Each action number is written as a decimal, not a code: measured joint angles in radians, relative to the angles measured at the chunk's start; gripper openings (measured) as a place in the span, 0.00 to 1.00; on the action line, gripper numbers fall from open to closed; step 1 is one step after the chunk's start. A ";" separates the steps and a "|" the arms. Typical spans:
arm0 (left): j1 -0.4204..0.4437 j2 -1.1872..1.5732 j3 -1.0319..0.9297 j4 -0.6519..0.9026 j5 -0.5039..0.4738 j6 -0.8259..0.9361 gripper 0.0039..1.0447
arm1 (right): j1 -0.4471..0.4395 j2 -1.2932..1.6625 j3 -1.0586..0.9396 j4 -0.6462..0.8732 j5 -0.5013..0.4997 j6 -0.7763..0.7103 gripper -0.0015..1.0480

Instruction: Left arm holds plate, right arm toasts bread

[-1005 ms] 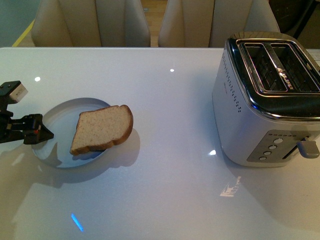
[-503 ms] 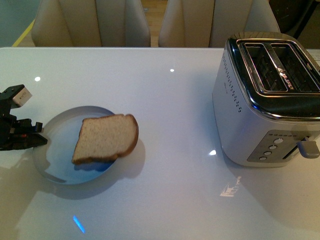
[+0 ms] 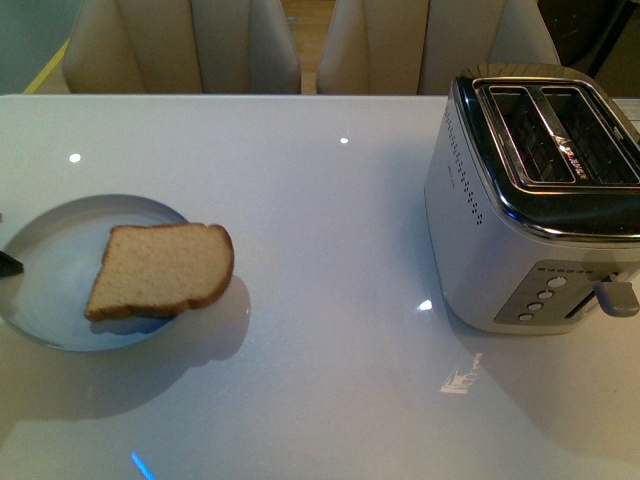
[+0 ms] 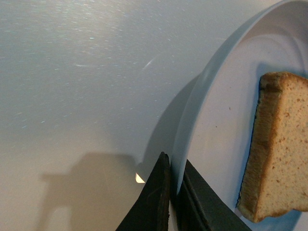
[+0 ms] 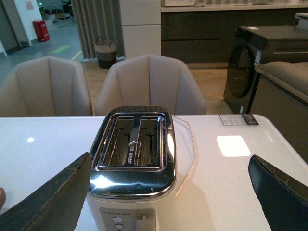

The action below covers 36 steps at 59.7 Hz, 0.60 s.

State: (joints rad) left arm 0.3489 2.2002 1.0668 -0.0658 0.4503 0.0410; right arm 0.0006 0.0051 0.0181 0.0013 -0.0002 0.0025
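The pale blue-grey plate (image 3: 45,275) is at the table's left edge and casts a shadow that sits off to one side on the table. The bread (image 3: 160,268) lies flat on it, reaching over its right rim. Only a dark tip of my left gripper (image 3: 8,264) shows in the front view. In the left wrist view my left gripper (image 4: 174,167) is shut on the plate's rim (image 4: 199,113), one finger on each side, with the bread (image 4: 279,149) beside it. My right gripper (image 5: 169,161) hangs open above and in front of the toaster (image 5: 134,154), holding nothing. It is out of the front view.
The silver two-slot toaster (image 3: 540,200) stands at the table's right, slots empty, lever (image 3: 615,297) up. Two beige chairs (image 3: 180,45) (image 3: 430,45) stand behind the white glossy table (image 3: 340,250). A dark appliance (image 5: 267,67) stands beyond the table.
The plate with the bread has shifted left toward the table's edge. My left arm has drawn back almost out of the front view, still holding the rim.
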 joint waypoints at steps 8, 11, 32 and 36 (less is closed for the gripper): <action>0.036 -0.113 -0.037 -0.040 -0.001 -0.044 0.03 | 0.000 0.000 0.000 0.000 0.000 0.000 0.91; 0.043 -0.152 -0.048 -0.057 -0.003 -0.055 0.03 | 0.000 0.000 0.000 0.000 0.000 0.000 0.91; -0.037 -0.501 -0.122 -0.190 -0.034 -0.215 0.03 | 0.000 0.000 0.000 0.000 0.000 0.000 0.91; -0.073 -0.554 -0.133 -0.201 -0.044 -0.256 0.03 | 0.000 0.000 0.000 0.000 0.000 0.000 0.91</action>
State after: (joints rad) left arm 0.2756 1.6459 0.9340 -0.2672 0.4065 -0.2153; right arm 0.0006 0.0051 0.0181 0.0013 -0.0002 0.0025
